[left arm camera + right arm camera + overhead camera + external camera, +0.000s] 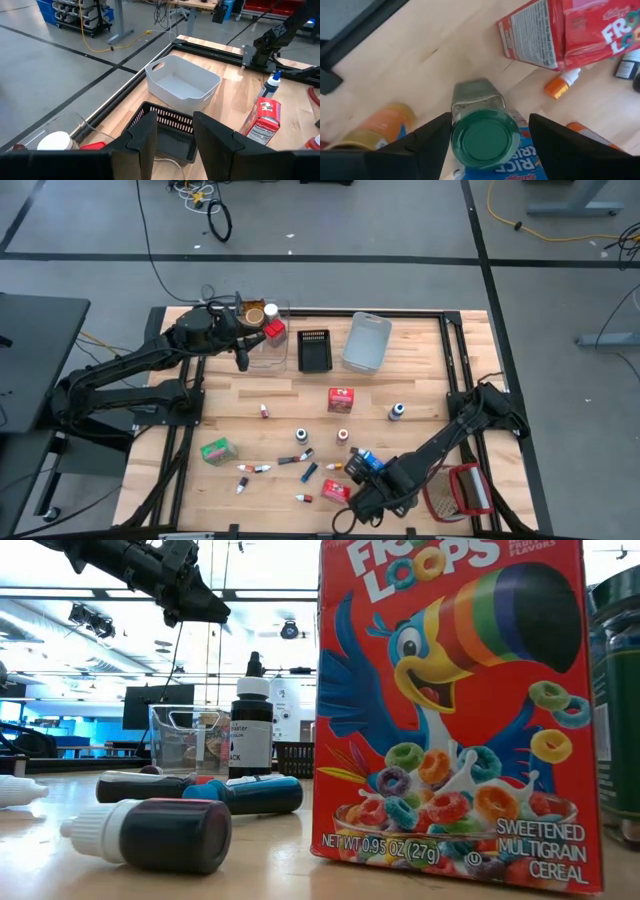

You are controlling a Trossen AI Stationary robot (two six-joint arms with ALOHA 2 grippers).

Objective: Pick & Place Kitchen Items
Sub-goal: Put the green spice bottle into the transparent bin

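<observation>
Reaching down near the table's front edge, the right gripper [485,137] has its fingers wide open around the green-capped square glass jar [484,131], not squeezing yet, so closing crooked could knock it onto the blue cereal box [527,160].
</observation>
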